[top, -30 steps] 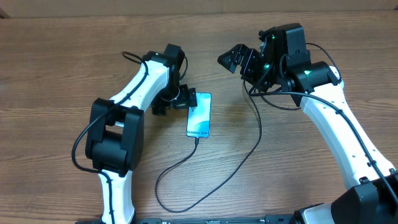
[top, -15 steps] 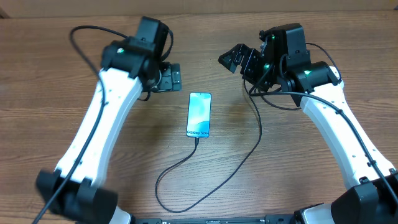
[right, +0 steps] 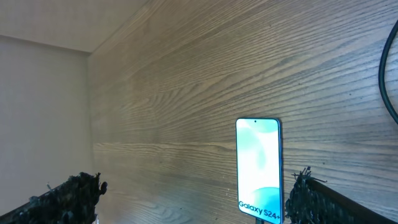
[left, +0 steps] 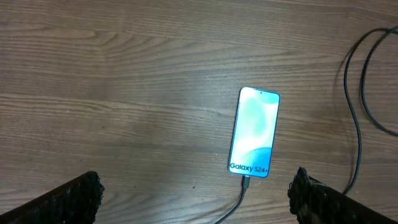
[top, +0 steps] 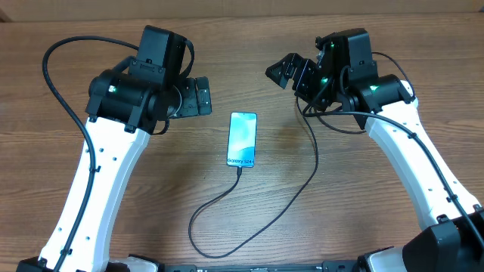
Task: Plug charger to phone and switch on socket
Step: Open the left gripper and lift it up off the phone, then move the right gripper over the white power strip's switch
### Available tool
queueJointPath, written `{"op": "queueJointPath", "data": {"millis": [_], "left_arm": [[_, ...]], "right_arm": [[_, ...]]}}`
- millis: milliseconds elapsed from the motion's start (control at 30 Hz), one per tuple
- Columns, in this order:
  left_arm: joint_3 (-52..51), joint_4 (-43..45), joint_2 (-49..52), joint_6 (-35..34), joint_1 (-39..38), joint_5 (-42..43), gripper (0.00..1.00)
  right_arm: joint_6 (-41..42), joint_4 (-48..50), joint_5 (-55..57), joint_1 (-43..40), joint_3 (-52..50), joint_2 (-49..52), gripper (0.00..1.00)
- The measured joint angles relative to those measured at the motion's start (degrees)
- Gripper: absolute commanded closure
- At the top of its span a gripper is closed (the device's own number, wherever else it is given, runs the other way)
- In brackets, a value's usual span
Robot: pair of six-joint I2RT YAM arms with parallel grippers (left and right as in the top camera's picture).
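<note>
Lying flat, the slick-looking phone (top: 242,140) suits an edge pinch; left gripper (top: 201,97) and right gripper (top: 287,72) gape wide, empty.

We read one text only: "Galaxy S24+". It stands on the screen of the phone (left: 254,132), dark letters on the light-blue gradient, one line across the short end of the display. The left wrist view gives it sharpest, bold "Galaxy", thinner "S24+", plus sign clear. In the right wrist view we get the same line close to the lower frame edge: "Galaxy S24" reads fine, but we cannot tell the last character for sure. From overhead it is just a small dark line at the phone's near end; we can barely make out "Galaxy S24".
</note>
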Motion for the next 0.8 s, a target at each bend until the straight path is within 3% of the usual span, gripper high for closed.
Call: {"op": "queueJointPath", "data": {"millis": [467,800], "left_arm": [[0.0,0.0,0.0,0.0,0.0,-0.2,0.0],[0.0,0.0,0.0,0.0,0.0,-0.2,0.0]], "right_arm": [[-1.3,-0.3,-0.3,-1.2,0.0,0.0,0.0],[-8.9,-10.3,-3.9,-16.1,5.7,0.0,0.01]]}}
